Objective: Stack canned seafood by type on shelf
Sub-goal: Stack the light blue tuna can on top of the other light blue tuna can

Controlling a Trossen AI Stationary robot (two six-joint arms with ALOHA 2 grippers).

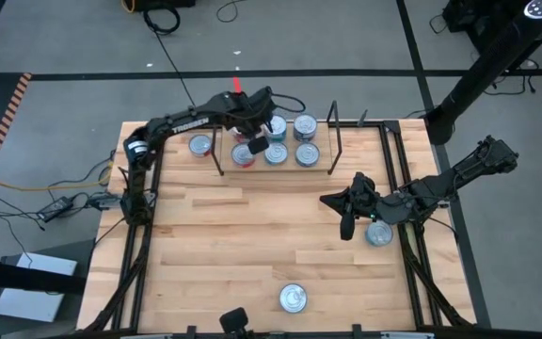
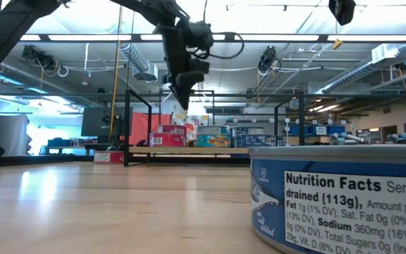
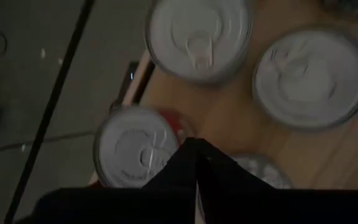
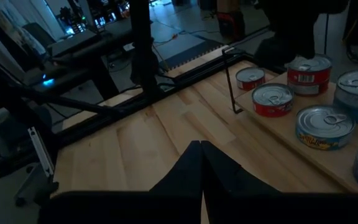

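Above shelf (image 1: 320,170): left gripper (image 1: 256,141) jaws closed, tins (image 1: 276,153) below.

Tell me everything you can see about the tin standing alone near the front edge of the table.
The lone tin is a low round can with a shiny silver pull-tab lid, standing upright on the light wooden tabletop, apart from the other cans. In the low view its side label is blue with a white Nutrition Facts panel. Nothing touches it but the table; neither gripper is near.

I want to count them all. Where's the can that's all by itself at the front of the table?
In the high view, the lone can sits near the table's front edge, just right of the middle, far from the shelf.
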